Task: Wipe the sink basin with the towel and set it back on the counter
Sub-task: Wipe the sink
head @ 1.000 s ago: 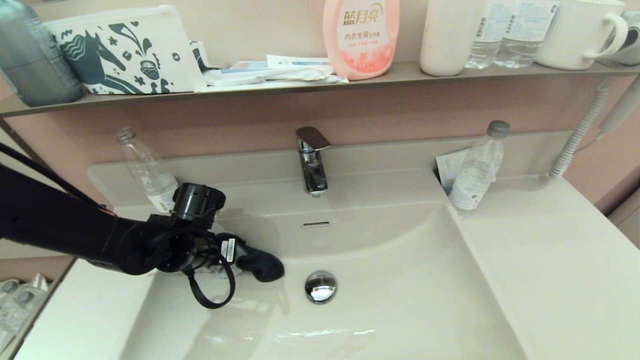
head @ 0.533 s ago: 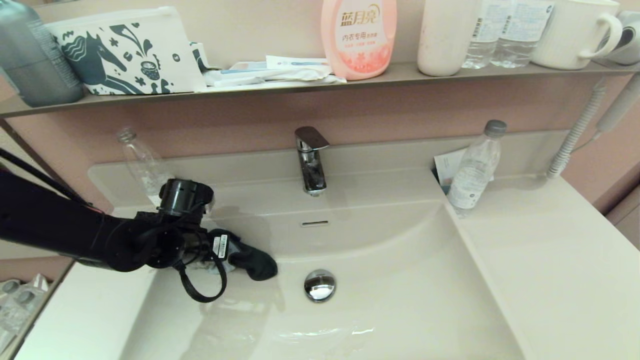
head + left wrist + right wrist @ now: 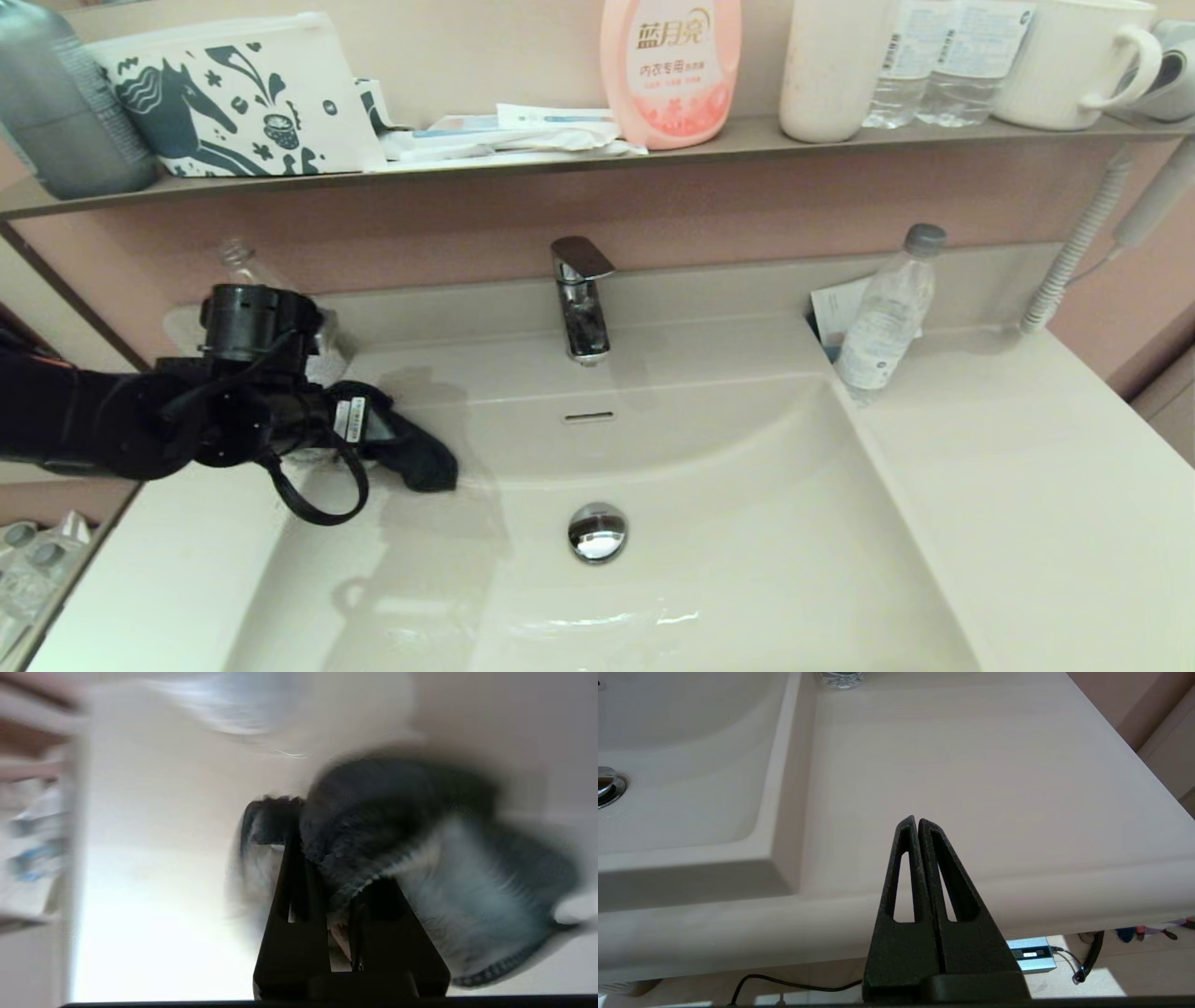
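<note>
Towel (image 3: 420, 459) clamped in left gripper (image 3: 397, 448) near clear bottle (image 3: 245, 271), right gripper (image 3: 917, 823) closed.

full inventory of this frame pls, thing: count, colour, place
sink basin: 1, cream-white, centre
drain plug: 1, chrome, basin floor
overflow slot: 1, back basin wall
faucet: 1, chrome, behind basin
counter: 1, cream-white, around basin
towel: 1, dark teal-grey and pale, over basin's left side
water bottles on counter: 2, clear, back left and back right
shelf: 1, grey-brown, above faucet
horse-print pouch: 1, white, shelf left
detergent bottle: 1, pink, shelf centre
mug: 1, white, shelf right
left gripper: shut on towel
right gripper: shut, at counter's front right
</note>
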Available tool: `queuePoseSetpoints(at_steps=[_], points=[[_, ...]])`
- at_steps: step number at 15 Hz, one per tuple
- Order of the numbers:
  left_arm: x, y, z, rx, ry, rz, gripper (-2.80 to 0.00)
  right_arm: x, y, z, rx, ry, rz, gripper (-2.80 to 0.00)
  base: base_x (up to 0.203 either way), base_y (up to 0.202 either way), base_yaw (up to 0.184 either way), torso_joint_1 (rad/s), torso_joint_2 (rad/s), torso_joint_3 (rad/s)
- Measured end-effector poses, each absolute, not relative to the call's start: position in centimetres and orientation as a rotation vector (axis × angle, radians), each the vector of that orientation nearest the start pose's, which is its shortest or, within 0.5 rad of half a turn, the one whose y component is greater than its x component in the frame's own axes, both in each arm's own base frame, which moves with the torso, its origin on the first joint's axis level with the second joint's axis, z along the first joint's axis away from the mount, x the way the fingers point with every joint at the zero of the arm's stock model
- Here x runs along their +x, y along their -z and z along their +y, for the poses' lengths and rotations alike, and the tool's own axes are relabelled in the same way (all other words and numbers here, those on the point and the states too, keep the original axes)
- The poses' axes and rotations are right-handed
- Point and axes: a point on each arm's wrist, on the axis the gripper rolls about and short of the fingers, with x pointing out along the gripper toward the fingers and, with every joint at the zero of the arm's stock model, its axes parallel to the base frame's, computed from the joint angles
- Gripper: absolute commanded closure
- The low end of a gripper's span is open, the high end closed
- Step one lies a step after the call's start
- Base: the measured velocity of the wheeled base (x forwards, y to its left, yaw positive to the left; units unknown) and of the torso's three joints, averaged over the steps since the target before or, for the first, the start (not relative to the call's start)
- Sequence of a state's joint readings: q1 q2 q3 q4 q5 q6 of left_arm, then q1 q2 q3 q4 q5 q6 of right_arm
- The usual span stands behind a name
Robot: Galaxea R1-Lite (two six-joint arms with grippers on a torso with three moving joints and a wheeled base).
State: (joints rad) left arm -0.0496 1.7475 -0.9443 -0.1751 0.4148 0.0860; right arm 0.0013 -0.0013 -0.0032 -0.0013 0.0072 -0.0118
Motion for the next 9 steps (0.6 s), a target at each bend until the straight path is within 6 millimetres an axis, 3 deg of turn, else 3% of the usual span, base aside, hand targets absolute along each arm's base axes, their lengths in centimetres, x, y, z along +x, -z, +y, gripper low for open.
queuePoseSetpoints(at_steps=[4, 9], points=[[27.1, -18.8, -1.5, 0.252, -0.287, 0.680, 0.00, -2.3, -7.6, 0.0, -0.012, -0.008, -0.006, 0.00, 0.000, 0.000, 0.000, 0.000, 0.00, 0.000], [25.2, -19.9, -2.3, 0.252, -0.269, 0.651, 0.00, -2.3, -7.6, 0.0, -0.012, -0.008, -0.006, 0.00, 0.000, 0.000, 0.000, 0.000, 0.00, 0.000]])
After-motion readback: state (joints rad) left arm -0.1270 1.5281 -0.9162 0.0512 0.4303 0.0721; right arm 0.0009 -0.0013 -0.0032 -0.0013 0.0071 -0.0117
